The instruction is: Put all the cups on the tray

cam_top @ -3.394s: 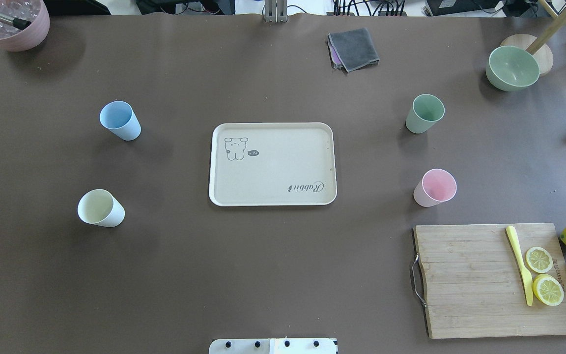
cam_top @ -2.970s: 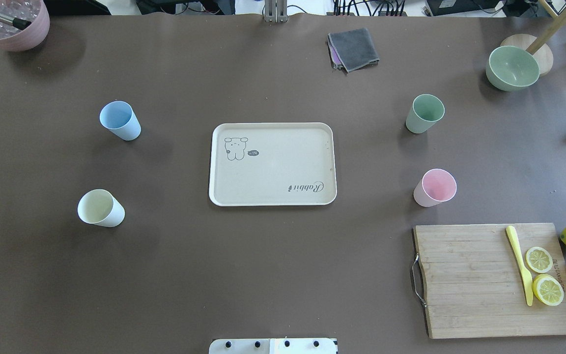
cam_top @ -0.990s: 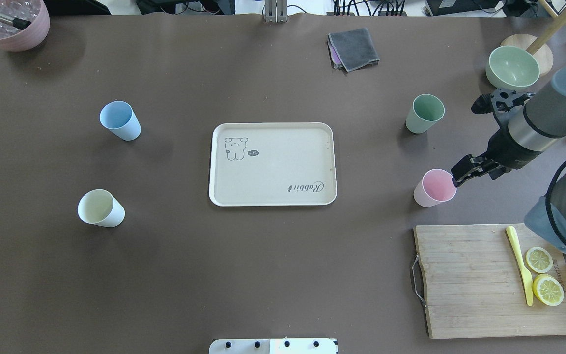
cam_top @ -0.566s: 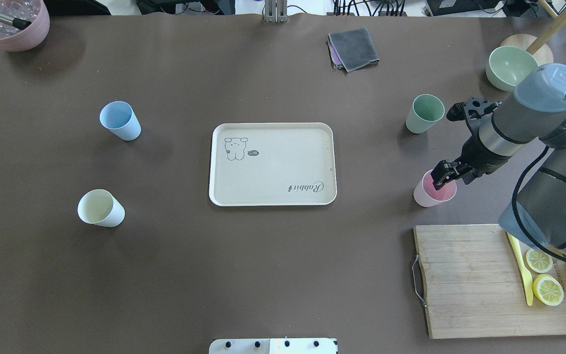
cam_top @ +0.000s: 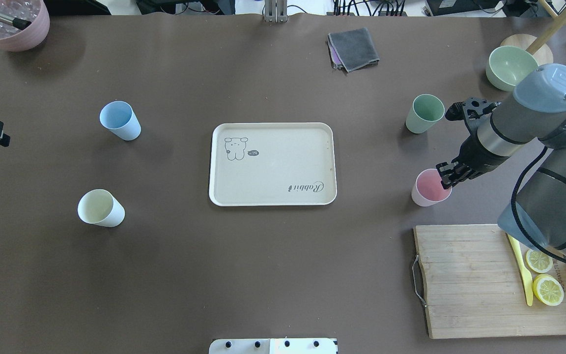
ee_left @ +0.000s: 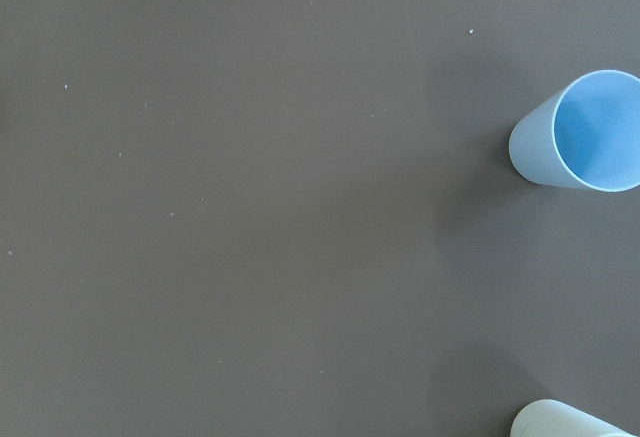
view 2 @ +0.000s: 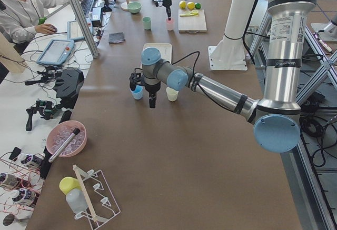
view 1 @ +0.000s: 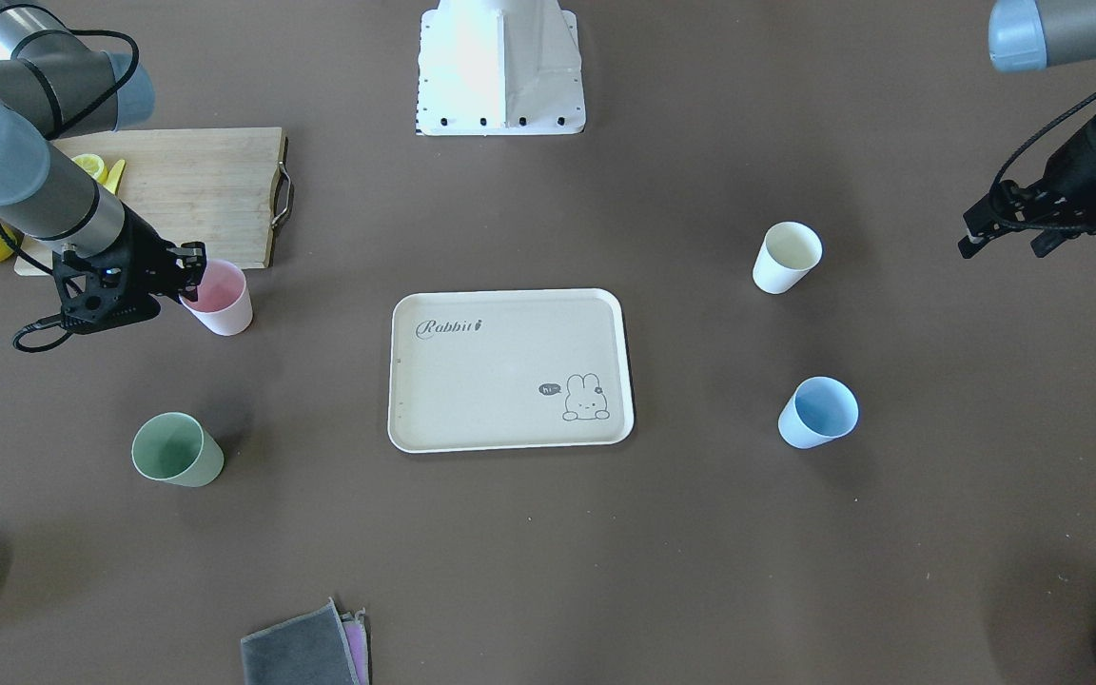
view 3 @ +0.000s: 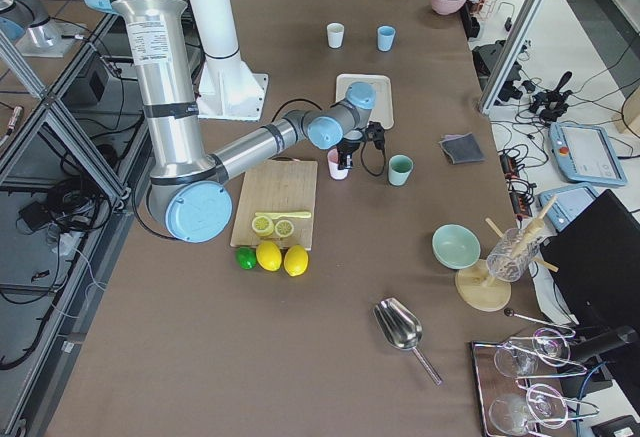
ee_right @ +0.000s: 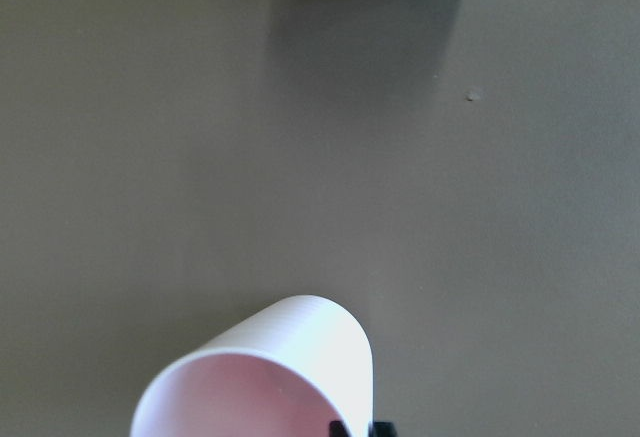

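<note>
The cream tray lies empty mid-table, also in the front view. The pink cup stands to its right. My right gripper is at its right rim, fingers shut on the wall; the right wrist view shows the cup with fingertips at its rim. The green cup stands behind it. The blue cup and the cream-white cup stand left of the tray. My left gripper hovers outside them, looks open and holds nothing; its wrist view shows the blue cup.
A wooden cutting board with lemon slices and a yellow knife lies near the front right, whole lemons beside it. A green bowl is at the back right, a pink bowl at the back left, a grey cloth at the back.
Both arms have come into view. My right gripper moved left onto the pink cup's rim and closed; the cup shifted slightly left. My left arm edged in from the left.
</note>
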